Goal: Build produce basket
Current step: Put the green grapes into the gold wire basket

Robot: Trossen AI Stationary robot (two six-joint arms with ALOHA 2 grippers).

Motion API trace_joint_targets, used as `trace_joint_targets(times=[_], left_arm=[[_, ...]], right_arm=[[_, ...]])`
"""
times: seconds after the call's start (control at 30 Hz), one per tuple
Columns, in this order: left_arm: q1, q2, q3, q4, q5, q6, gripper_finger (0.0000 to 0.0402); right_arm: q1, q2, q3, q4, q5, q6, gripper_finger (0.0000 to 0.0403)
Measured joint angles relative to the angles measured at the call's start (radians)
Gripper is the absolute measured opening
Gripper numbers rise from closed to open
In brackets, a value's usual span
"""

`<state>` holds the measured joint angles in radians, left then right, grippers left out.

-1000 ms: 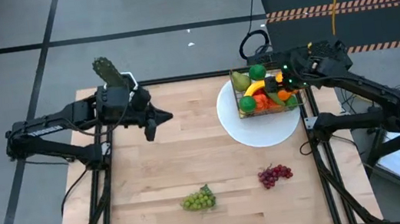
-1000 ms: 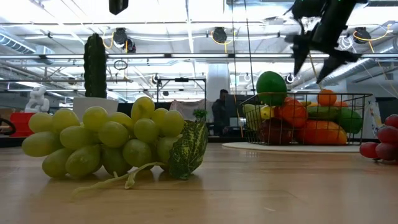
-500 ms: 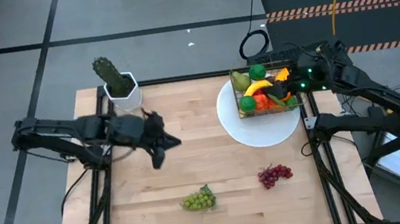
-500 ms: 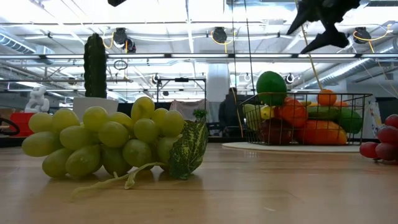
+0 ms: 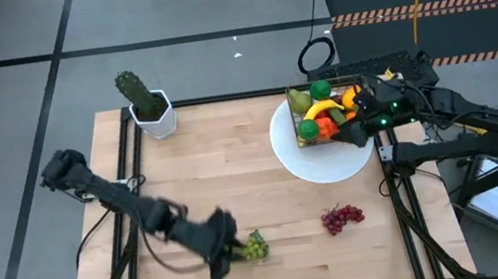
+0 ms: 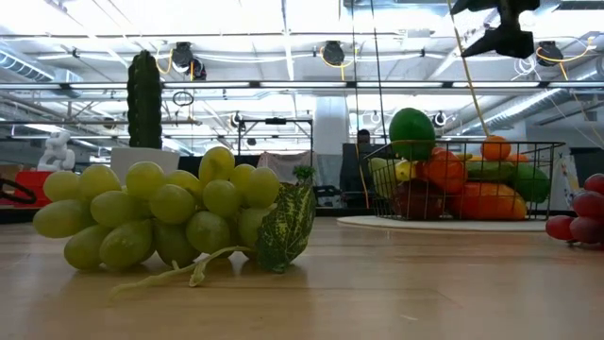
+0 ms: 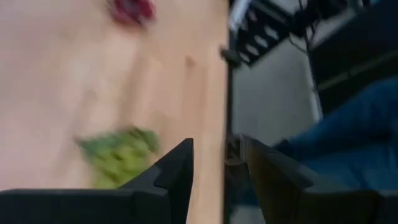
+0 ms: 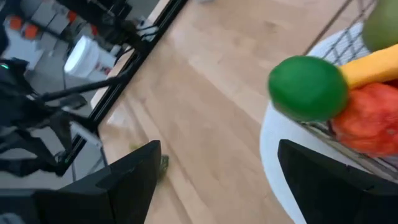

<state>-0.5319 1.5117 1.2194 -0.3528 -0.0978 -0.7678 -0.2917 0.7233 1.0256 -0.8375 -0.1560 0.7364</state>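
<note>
A wooden tabletop [image 5: 235,180] seen from above. The left gripper [image 5: 223,256] is coming down toward the green grapes [image 5: 252,246], near the front edge, its fingers [image 7: 177,171] a little apart and holding nothing. The purple grapes [image 5: 342,216] lie nearby. The right gripper [image 5: 360,117] hovers by the filled basket [image 5: 327,113] on a white plate [image 5: 315,164], fingers spread, empty. The grape bunch looks light, lumpy and likely slippery; gripping across its middle seems safest.
</note>
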Motion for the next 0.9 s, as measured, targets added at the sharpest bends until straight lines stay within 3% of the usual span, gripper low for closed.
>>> trace_joint_targets(times=[0.23, 0.47, 0.67, 0.9], left_arm=[[-0.122, 0.183, 0.0, 0.051, -0.001, -0.074, 0.0121], [-0.147, 0.358, 0.0, 0.191, -0.002, -0.131, 0.0109], [-0.142, 0.459, 0.0, 0.236, -0.046, -0.151, 0.0156], [-0.112, 0.479, 0.0, 0.201, -0.083, -0.043, 0.0228]], right_arm=[[0.067, -0.001, 0.0, 0.035, 0.056, -0.005, 0.0315], [0.078, 0.006, 0.0, 0.12, 0.079, -0.039, 0.0315], [0.078, 0.004, 0.0, 0.122, 0.074, -0.042, 0.0315], [0.078, 0.003, 0.0, 0.122, 0.048, -0.043, 0.0315]])
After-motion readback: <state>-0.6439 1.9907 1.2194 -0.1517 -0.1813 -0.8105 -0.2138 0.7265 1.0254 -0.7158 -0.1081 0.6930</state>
